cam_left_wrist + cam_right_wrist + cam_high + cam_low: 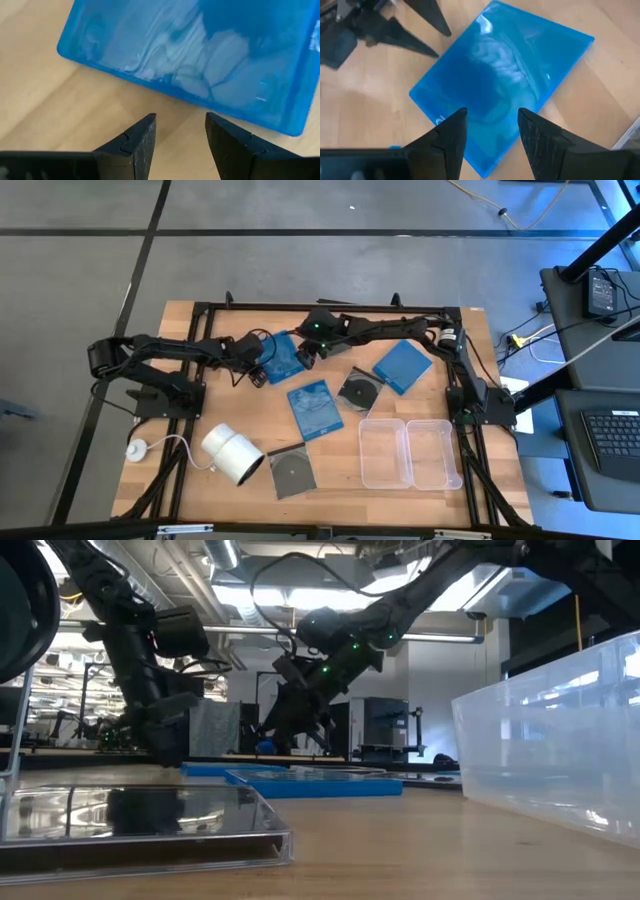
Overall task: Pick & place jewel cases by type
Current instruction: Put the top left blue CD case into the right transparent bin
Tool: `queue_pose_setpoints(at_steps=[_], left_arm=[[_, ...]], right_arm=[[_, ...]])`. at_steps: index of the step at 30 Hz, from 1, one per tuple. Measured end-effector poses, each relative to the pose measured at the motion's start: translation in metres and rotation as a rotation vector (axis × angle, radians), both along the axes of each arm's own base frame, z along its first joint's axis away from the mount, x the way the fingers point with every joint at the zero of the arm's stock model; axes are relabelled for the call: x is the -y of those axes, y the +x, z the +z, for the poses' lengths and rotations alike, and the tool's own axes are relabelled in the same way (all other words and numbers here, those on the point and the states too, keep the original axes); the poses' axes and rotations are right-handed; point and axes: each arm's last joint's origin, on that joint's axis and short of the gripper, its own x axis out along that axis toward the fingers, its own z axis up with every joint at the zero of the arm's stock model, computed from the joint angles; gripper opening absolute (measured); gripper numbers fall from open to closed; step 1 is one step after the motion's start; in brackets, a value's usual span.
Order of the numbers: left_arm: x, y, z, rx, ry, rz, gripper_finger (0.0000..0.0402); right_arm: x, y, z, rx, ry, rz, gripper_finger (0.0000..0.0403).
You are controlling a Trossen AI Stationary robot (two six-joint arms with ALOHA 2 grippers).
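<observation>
left gripper (258, 373): fingers apart, holding nothing, beside blue jewel case (284, 354)
right gripper (306, 356): fingers apart, above same case

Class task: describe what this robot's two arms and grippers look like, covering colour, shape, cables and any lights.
Both arms are dark, slim and jointed. The left arm carries a looping black cable near its wrist. The right arm shows small green lights near its wrist. The left gripper and right gripper each have two dark, wedge-shaped fingers tapering to a tip, with a stepped notch on the outer edge.
</observation>
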Motion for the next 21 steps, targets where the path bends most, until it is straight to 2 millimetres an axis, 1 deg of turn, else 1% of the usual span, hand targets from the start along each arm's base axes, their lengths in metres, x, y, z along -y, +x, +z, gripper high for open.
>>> queue_pose_setpoints(at_steps=[3,6,8,12,16,18,20,21], left_arm=[[-0.002,0.005,0.003,0.046,0.042,-0.038,0.0168],[-0.003,0.007,0.005,0.061,0.075,-0.082,0.0168],[-0.004,0.008,0.005,0.061,0.083,-0.099,0.0168],[-0.003,0.007,0.005,0.053,0.078,-0.100,0.0168],[-0.003,0.007,0.004,0.049,0.075,-0.100,0.0168],[-0.003,0.006,0.004,0.043,0.071,-0.101,0.0168],[-0.002,0.005,0.003,0.030,0.063,-0.101,0.0168],[-0.002,0.004,0.003,0.021,0.058,-0.100,0.0168]], right_arm=[[0.000,0.000,0.000,0.002,0.007,-0.008,0.0179],[0.001,0.001,0.004,-0.018,-0.044,0.018,0.0179],[0.006,0.002,0.015,-0.067,-0.073,-0.005,0.0179],[0.015,0.004,0.042,-0.140,-0.129,-0.055,0.0179],[0.018,0.007,0.067,-0.117,-0.142,-0.065,0.0179],[0.018,0.008,0.071,-0.109,-0.144,-0.059,0.0179],[0.017,0.006,0.067,-0.129,-0.123,-0.041,0.0179],[0.016,0.005,0.065,-0.131,-0.116,0.004,0.0179]])
